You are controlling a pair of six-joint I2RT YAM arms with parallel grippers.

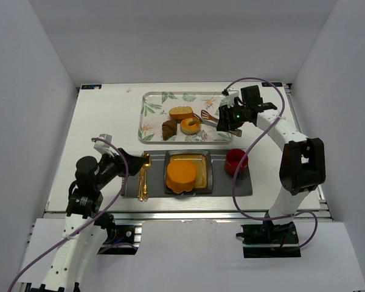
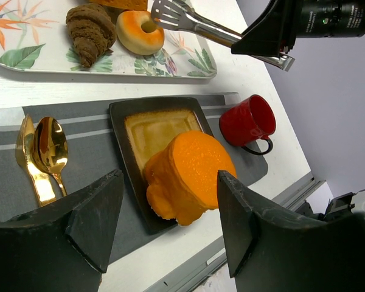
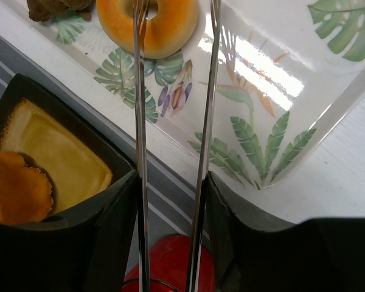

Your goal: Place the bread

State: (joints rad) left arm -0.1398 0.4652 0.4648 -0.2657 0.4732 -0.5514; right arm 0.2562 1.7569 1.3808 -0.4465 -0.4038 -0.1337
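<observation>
Metal tongs (image 1: 207, 118) were clamped in the right gripper (image 1: 228, 120), their tips over the donut (image 3: 147, 24) on the leaf-patterned tray (image 1: 151, 104). Left gripper (image 2: 170, 207) hung released, jaws apart, near the gold cutlery (image 1: 144, 176). Orange bread (image 1: 182, 174) lay on the dark square plate (image 1: 207, 176), which sat on a grey mat (image 1: 240, 185) on the table (image 1: 103, 121).
</observation>
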